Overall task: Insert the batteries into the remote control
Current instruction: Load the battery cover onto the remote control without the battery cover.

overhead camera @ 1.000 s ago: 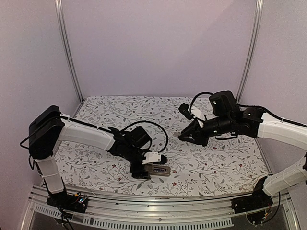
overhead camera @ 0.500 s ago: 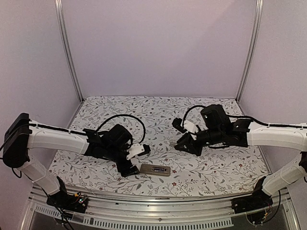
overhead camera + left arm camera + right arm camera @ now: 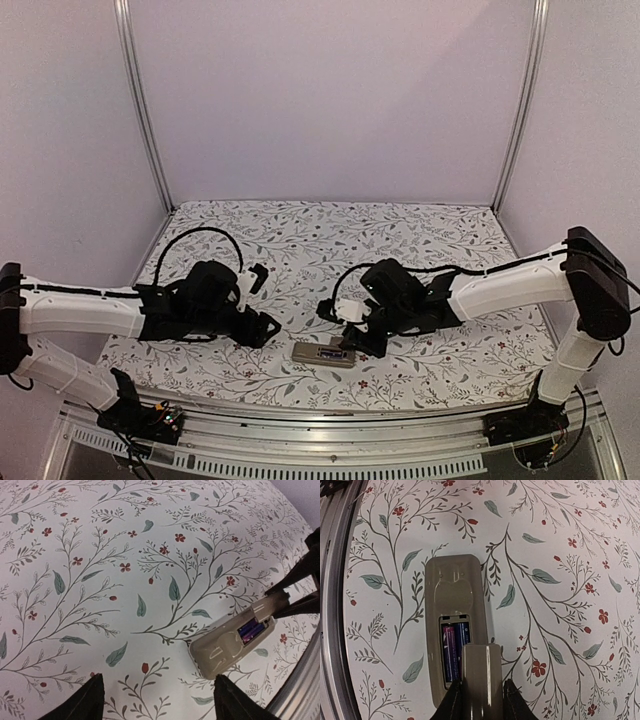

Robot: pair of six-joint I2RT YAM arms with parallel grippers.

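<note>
The left arm [image 3: 85, 312] reaches in low from the 9 o'clock side of the floral cloth [image 3: 430, 240]. The left gripper [image 3: 161, 698] hovers with its jaws spread wide, and nothing lies between its fingertips [image 3: 94, 696]. It is empty and stands apart from the remote control [image 3: 324, 355], at about 10 o'clock from it in the top view.

The remote control lies flat on the cloth, near the middle of the table's 6 o'clock edge, with its grey-tan underside up. Its long axis runs from 9 to 3 o'clock in the top view. The battery bay is uncovered. The batteries [image 3: 454, 649] sit inside it side by side, parallel to the remote's length, showing purple and blue wrappers.

The right gripper [image 3: 481, 703] is just beside the remote, at about 1 o'clock from it in the top view. Its jaws are closed on the cover piece [image 3: 481, 672], a grey-tan plate clamped by its two long edges. In the right wrist view the plate overlaps the 5 o'clock corner of the bay and is offset toward 3 o'clock. Whether it touches the remote cannot be determined.
</note>
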